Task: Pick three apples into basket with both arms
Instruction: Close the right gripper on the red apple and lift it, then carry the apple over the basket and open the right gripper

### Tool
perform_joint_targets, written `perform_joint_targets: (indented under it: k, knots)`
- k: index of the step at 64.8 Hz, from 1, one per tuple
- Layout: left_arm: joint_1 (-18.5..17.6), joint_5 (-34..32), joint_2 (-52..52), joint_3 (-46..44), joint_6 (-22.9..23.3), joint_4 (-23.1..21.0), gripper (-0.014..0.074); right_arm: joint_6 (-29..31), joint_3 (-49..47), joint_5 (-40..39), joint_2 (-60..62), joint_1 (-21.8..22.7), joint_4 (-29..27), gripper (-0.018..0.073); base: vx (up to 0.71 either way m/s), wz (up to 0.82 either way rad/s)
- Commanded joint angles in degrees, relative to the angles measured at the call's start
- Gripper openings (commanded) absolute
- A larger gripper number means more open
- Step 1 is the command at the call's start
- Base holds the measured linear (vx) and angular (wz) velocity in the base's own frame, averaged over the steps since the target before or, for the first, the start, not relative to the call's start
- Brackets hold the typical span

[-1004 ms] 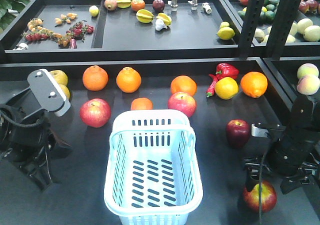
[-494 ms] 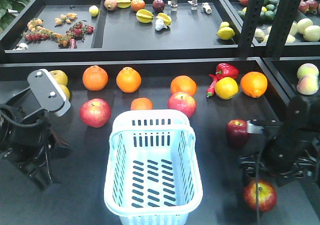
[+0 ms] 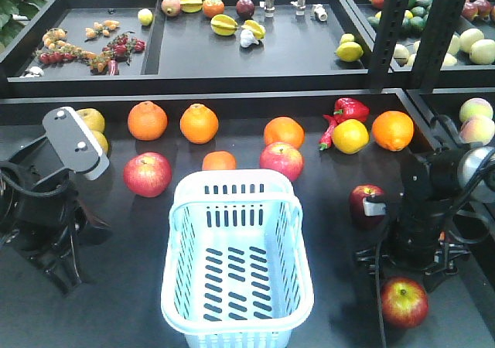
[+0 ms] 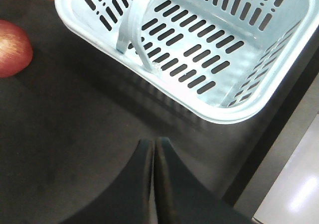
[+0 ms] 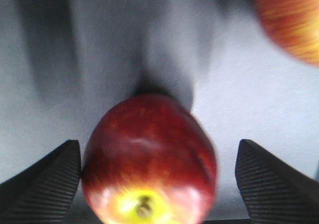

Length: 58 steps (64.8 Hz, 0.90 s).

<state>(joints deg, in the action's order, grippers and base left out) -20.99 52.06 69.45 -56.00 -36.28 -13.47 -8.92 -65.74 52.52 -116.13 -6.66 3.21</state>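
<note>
Entry: red apple [image 5: 149,157] sits squarely between right pincer [image 5: 157,147] tips, spread apart; left pincer [image 4: 153,143], tips together, hangs by basket [image 4: 219,115].

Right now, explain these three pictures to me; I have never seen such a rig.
It is a robot with two black arms. The wide view looks from the front over a dark table with a pale basket, empty, amid oranges. The other two come from cameras at the wrists. The left gripper is shut on nothing, near the basket. The right gripper is open, its fingers either side of a red apple on the table, not yet gripped.
</note>
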Motion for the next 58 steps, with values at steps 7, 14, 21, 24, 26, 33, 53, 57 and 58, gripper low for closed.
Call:
perform_joint_targets:
  k: [7, 14, 21, 24, 26, 33, 53, 57, 58]
  knots:
    - [0.0, -2.5, -1.5, -1.3, 0.0, -1.4, -0.0006, 1.3, -1.1, 2.1, -0.5, -0.1, -1.3, 0.0585, 0.0, 0.0]
    - [0.0, -2.5, -1.5, -1.3, 0.0, -1.4, -0.0006, 1.3, -1.1, 2.5, -1.3, -0.1, -1.4, 0.052, 0.0, 0.0]
    - [0.0, -2.5, -1.5, -1.3, 0.0, -1.4, -0.0006, 1.3, -1.1, 3.8, -1.3, -0.1, -1.4, 0.038, 0.0, 0.0]
    - [0.0, -2.5, -1.5, -1.3, 0.0, -1.4, -0.0006, 1.5, -1.1, 4.1, -1.2, -0.1, -1.5, 0.0312, 0.0, 0.0]
    - [0.0, -2.5, -1.5, -1.3, 0.0, -1.4, -0.0006, 1.7, -1.1, 4.4, -1.1, -0.1, -1.4, 0.0267, 0.0, 0.0]
    - [0.0, -2.5, -1.5, -1.3, 0.0, -1.4, -0.0006, 3.3, -1.1, 4.4, 0.5, -0.1, -2.1, 0.0109, 0.0, 0.0]
    - [0.0, -2.5, -1.5, -1.3, 0.0, -1.4, -0.0006, 9.8, -3.9, 1.9, 17.4, -0.2, -9.5, -0.0008, 0.0, 0.0]
    - [0.0, -2.5, -1.5, -1.3, 0.0, -1.4, -0.0006, 11.8, -3.9, 1.1, 21.8, -0.2, -11.9, -0.0008, 0.0, 0.0]
    - [0.0, -2.5, -1.5, -1.3, 0.0, -1.4, -0.0006, 12.3, -3.9, 1.1, 23.3, -0.2, -12.5, -0.0008, 0.0, 0.0]
